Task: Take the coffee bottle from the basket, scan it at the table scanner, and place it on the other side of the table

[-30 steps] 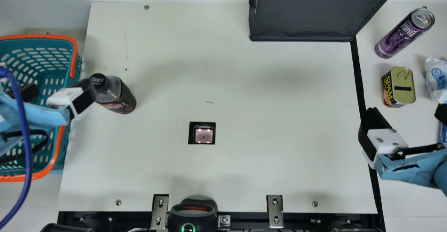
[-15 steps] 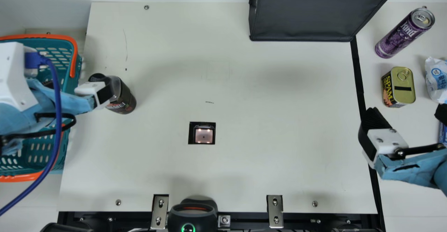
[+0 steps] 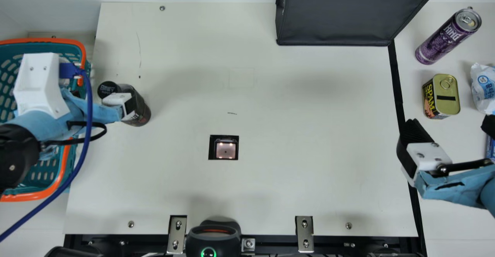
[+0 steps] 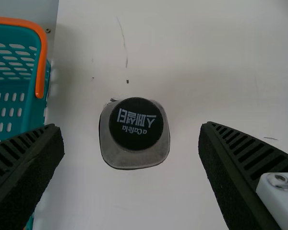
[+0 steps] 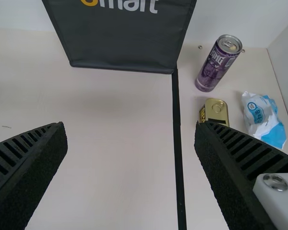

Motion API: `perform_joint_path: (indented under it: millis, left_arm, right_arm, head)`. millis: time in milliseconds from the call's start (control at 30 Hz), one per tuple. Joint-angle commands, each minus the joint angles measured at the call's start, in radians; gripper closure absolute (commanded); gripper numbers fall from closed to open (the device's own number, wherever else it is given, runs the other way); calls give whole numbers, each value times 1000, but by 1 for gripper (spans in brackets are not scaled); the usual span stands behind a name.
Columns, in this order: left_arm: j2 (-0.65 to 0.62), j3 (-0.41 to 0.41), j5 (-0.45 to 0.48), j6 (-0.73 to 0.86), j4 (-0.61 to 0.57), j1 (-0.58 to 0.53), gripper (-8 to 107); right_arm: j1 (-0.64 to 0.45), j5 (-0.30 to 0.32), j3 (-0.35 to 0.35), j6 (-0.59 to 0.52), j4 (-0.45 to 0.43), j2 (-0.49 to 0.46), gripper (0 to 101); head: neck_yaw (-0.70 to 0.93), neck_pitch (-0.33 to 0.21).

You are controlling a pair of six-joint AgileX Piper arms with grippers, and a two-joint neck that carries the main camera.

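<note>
Cream is the colour of the counter [image 3: 301,125] you are working over, and on its left part stands the coffee bottle [image 3: 143,108], upright, dark-bodied and black-capped. It is just beside the teal plastic basket with orange handles [image 3: 62,172], outside it. You have your left end effector [image 3: 105,99] over the bottle, its two black ribbed fingers spread wide; in the left wrist view, the cap sits between them, with space on either side. Your table scanner [image 3: 224,147], a dark square window with small lights, is set into the counter, well apart from the bottle.

Over on your right, the right end effector [image 3: 450,128] hangs near the black strip [image 3: 397,83] that runs down the counter, its ribbed fingers also wide apart. Past that strip you have a tall purple metal can [image 3: 444,40], a squat gold-topped tin [image 3: 441,96] and a white-and-blue plastic packet [image 3: 483,89]. A dark grey fabric bag [image 3: 340,21] stands at the far edge, and a rounded black device with a green light ring [image 3: 212,237] sits at the near edge.
</note>
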Motion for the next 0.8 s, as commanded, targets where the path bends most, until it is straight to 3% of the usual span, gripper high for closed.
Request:
perform_joint_path:
  millis: [0, 500, 767]
  left_arm:
    - [6, 12, -24, -7, 5, -2, 9]
    - [48, 57, -128, -68, 59, -20, 9]
    - [57, 60, -141, -97, 76, -27, 62]
  right_arm:
    - [0, 0, 0, 0, 0, 0, 6]
    - [0, 0, 0, 0, 0, 0, 6]
    - [0, 0, 0, 0, 0, 0, 6]
  head:
    - [0, -29]
    - [0, -29]
    - [0, -29]
